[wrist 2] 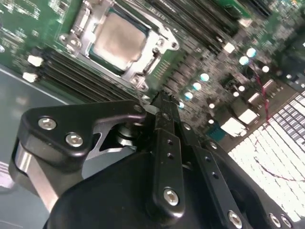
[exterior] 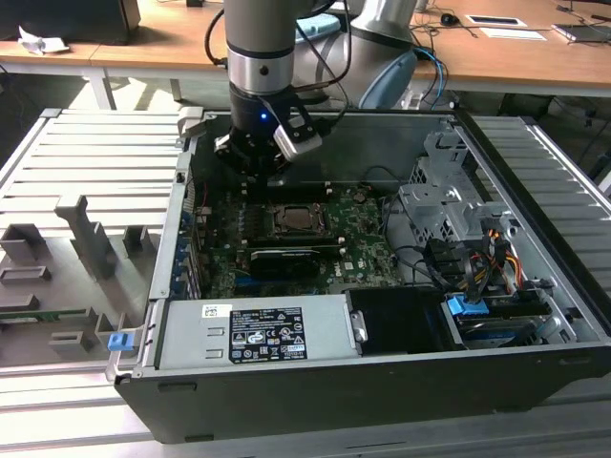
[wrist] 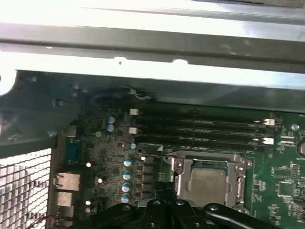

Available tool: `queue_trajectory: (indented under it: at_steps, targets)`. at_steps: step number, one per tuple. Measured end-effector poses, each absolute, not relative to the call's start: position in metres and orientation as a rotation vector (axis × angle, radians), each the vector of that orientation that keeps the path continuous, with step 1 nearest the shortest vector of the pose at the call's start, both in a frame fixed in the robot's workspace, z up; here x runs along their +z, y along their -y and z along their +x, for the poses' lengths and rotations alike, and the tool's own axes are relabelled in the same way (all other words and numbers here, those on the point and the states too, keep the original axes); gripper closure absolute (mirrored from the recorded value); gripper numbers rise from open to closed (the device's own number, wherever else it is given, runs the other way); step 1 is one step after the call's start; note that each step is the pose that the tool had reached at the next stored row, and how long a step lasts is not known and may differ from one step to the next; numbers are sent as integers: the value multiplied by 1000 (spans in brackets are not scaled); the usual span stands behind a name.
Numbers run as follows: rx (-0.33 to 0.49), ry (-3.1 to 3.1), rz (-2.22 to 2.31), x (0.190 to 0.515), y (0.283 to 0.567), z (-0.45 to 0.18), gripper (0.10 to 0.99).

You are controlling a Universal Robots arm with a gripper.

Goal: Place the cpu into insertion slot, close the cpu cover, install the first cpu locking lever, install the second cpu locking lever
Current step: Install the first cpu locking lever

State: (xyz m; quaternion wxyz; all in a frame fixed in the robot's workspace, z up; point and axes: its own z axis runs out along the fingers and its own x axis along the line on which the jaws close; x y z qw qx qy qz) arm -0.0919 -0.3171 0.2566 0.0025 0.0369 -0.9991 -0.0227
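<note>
- One robot arm [exterior: 263, 57] reaches down into one open computer case [exterior: 334, 405], at the far side of it toward the exterior view's left.
- One gripper [wrist 2: 161, 98]: in the second wrist view its two fingers are pressed together at the tips, with nothing pinched between them.
- The gripper hangs over the green circuit board [wrist: 281, 186], just beside a corner of the socket, and touches neither the chip nor the cover.
- One chip [wrist 2: 119, 40], with a dull grey square top, lies flat inside the one socket [wrist: 177, 166].
- One cover [wrist 2: 151, 47], a silver metal frame, lies down over the chip, and the chip's top shows through its window.
- I cannot tell from these views how the locking levers stand.
- Four long black memory slots [wrist: 200, 130] run side by side between the socket and the grey case wall.
- Four round pale-topped capacitors [wrist: 127, 175] stand in a row near the socket, on the gripper's side of it.
- One long black card [exterior: 284, 260] sits on the near side of the socket in the exterior view.
- One grey power supply box [exterior: 253, 334] with a label lies at the near edge of the case.
</note>
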Motion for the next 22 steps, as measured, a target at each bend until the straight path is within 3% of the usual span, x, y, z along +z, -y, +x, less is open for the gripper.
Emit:
queue_trajectory:
  at_steps: [22]
  targets:
    - [-77,3134,115,256,306,-114,980]
